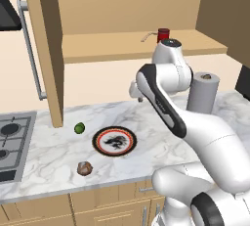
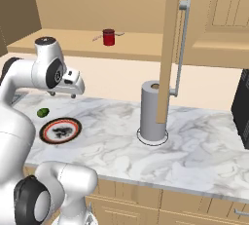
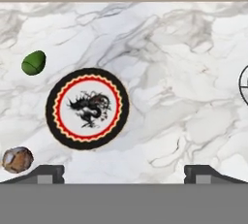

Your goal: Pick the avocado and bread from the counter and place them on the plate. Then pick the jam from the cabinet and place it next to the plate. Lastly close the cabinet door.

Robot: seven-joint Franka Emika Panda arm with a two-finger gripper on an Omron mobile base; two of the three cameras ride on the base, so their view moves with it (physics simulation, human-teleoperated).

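A: Starting nearest the robot: the bread (image 1: 84, 168) lies on the counter (image 1: 161, 137) by its front edge, well short of the plate (image 1: 114, 141). What about the hand?

B: The gripper (image 3: 124, 173) hovers high over the marble with fingers spread wide and nothing between them. From the hand view the plate (image 3: 87, 108) sits left of centre, bare, with the bread (image 3: 17, 159) low left and the avocado (image 3: 34, 63) upper left.

A: So nothing is placed yet. Which first?

B: I'd judge the avocado (image 1: 79, 128), since the task names it first. It rests just beyond the plate's left side, apart from the rim. Swing left, centre the fingers over it, then drop straight down.

A: Risks?

B: It's round, so an off-centre pinch may squirt it away. Close across its middle, low enough to cradle it.

A: And further back?

B: The jam (image 1: 163, 34) stands on the cabinet (image 1: 146, 5) shelf, and the door (image 1: 46, 49) hangs open. Both wait.
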